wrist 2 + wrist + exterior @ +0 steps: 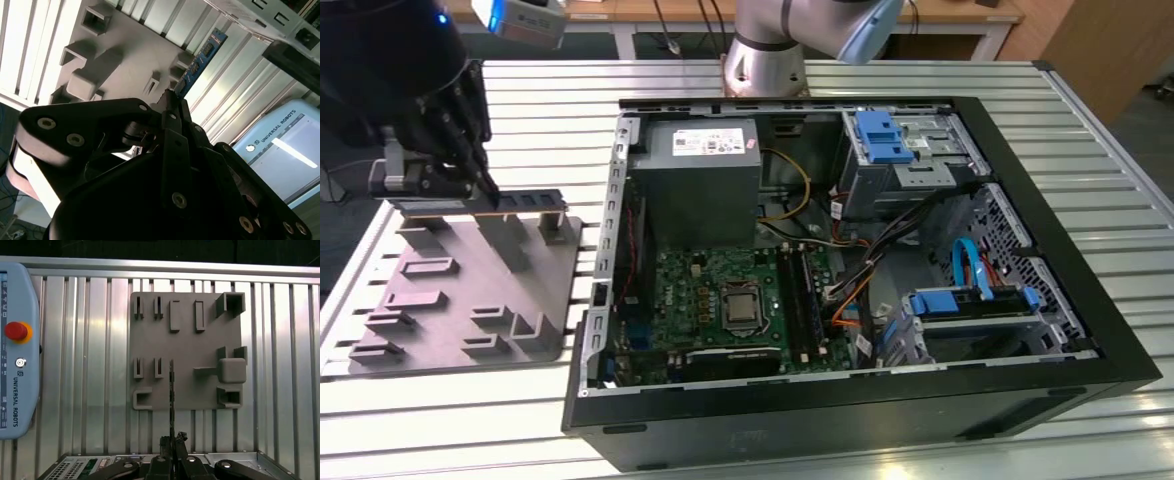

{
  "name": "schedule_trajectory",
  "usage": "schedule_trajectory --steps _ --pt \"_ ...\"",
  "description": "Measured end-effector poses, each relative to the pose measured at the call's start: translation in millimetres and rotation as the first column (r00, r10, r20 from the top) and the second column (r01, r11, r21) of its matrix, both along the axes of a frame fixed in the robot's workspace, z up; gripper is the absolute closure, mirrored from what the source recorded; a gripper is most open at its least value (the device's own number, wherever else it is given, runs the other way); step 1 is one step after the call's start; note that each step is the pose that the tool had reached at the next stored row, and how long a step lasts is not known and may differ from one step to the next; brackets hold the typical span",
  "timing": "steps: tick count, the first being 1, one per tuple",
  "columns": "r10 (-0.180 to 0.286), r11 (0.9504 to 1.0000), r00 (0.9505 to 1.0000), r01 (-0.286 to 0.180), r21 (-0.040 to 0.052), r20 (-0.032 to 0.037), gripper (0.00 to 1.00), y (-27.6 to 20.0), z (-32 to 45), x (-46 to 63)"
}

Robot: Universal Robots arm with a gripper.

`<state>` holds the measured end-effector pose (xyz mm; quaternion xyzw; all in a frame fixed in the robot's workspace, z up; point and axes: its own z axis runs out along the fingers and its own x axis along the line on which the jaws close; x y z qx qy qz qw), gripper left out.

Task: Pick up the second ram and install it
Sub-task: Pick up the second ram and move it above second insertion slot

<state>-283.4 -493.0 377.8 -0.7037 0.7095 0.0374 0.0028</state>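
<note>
Within end effector point(171, 442) — apparently — second ram point(171, 395)

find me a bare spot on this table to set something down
Bare table slats lie on the exterior view's right of the computer case, and in the near corner below the grey fixture plate. Crowded: inside the case, and over the plate, where the pincer holds the second ram above it.
</note>
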Motion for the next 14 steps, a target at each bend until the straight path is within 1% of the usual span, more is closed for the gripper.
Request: schedule_trajectory --steps 5,6,14 --pt "0.0 1.0 1.0 0.0 0.0 0.0 0.86 0.0 0.0 12.6" --pt "0.0 1.0 1.0 0.0 -0.0001 0.0 0.86 0.0 0.0 21.1" --pt "0.0 1.0 1.0 0.0 0.0 0.0 0.86 0.0 0.0 41.4"
